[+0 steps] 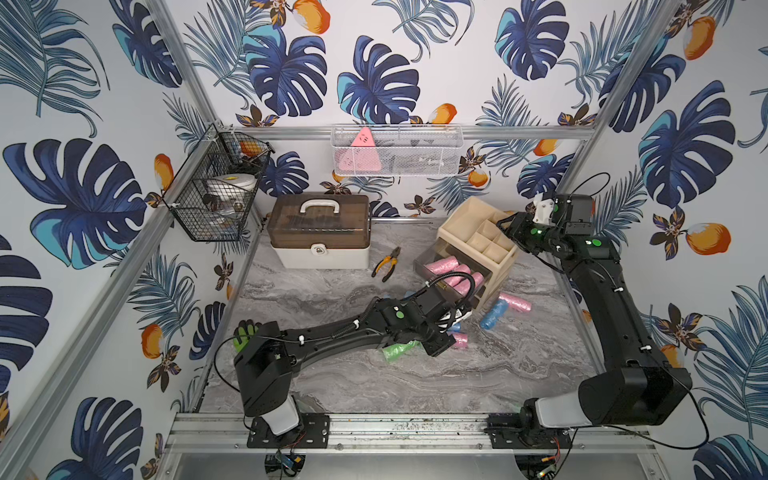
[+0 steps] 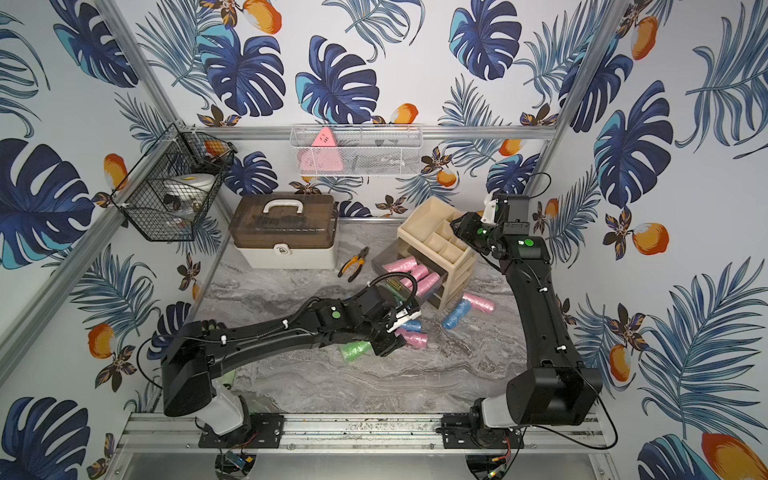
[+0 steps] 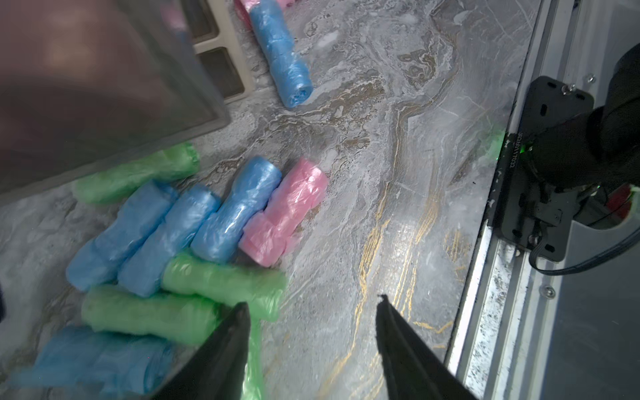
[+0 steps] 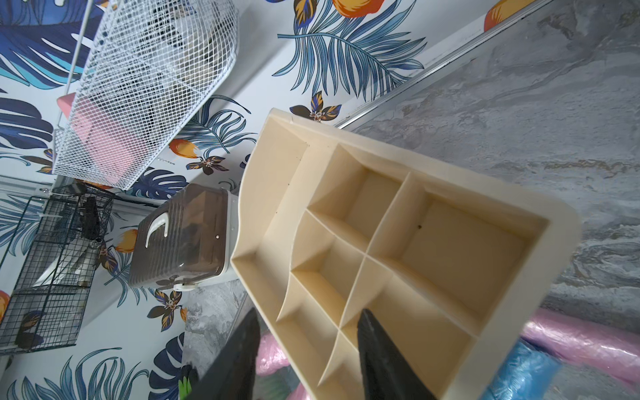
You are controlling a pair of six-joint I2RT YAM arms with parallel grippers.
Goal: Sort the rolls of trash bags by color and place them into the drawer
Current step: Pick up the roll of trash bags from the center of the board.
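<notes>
Several rolls (image 3: 221,214), likely soft, light, slippery and best pinched mid-length, crowd the desk (image 3: 381,173) by the released left pincer (image 3: 313,301), pink rolls (image 1: 444,266) lie in the drawer (image 1: 419,262), and whether the right pincer (image 4: 307,311) grips the organizer (image 4: 460,249) is unclear.

Grey marbled worktop (image 1: 374,386). Resting on it: lidded storage case (image 1: 319,232) at rear, pliers (image 1: 386,264) beside it, beige drawer unit (image 1: 478,245) rear right, loose rolls of trash bags (image 1: 493,314) before the unit, glove (image 1: 245,332) near left edge.
</notes>
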